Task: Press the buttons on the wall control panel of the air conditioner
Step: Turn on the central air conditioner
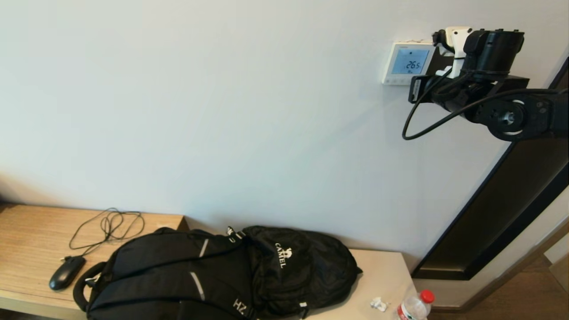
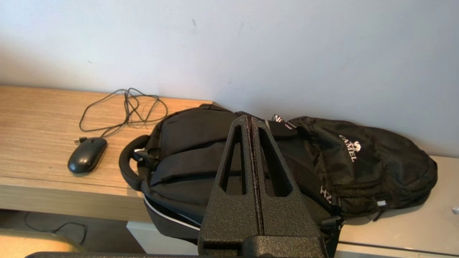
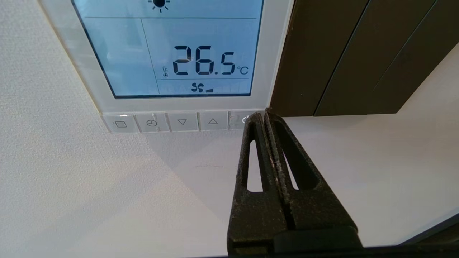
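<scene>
With its black fingers clenched together, the right gripper (image 3: 264, 114) tips onto the last of the pale square buttons (image 3: 182, 122) under the small white wall control panel (image 3: 276, 53); pressing seems underway, a neighbouring button next. Left gripper (image 2: 252, 120), also pinched closed, hangs parked over a black backpack (image 2: 358, 168).

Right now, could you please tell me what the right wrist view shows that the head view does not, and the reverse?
Only the right wrist view shows the buttons as separate keys, with the shut right gripper at the rightmost one. Only the head view shows the bench below with a backpack, mouse and bottle. Both show the wall control panel reading 26.5.
</scene>
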You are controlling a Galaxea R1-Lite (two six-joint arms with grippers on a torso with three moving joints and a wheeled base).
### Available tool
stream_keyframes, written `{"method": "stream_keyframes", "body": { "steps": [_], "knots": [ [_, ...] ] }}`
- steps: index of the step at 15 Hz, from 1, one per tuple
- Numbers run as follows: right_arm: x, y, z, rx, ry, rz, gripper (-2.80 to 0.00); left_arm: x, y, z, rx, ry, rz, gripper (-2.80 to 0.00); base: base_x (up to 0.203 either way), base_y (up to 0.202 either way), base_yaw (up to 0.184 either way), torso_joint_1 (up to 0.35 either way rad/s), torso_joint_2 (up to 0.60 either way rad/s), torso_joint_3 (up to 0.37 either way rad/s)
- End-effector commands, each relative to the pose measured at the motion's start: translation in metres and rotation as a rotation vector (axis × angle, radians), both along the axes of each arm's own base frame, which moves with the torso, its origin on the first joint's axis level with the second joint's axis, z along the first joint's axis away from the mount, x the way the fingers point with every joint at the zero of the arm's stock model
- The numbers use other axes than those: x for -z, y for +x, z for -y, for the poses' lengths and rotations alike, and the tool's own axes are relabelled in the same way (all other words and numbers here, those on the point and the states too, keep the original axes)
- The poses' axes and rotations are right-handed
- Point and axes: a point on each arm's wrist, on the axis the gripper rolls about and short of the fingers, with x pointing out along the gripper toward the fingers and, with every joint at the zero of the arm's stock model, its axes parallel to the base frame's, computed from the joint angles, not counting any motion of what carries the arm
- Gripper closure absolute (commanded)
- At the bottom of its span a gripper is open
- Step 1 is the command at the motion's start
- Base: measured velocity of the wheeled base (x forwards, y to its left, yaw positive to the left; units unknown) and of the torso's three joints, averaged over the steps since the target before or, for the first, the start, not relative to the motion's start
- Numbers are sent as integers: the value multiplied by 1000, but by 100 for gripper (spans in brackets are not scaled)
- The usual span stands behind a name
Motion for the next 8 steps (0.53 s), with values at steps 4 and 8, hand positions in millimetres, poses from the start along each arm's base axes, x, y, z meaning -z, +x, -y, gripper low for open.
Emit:
{"method": "stream_keyframes", "body": {
  "steps": [4, 8],
  "knots": [
    [0, -2, -2, -4, 0, 2, 0, 0, 0, 0, 0, 0, -1, 0, 0, 0, 0, 0, 0, 0],
    [-8, -22, -10, -28, 5, 14, 0, 0, 0, 0, 0, 0, 1, 0, 0, 0, 0, 0, 0, 0]
  ]
}}
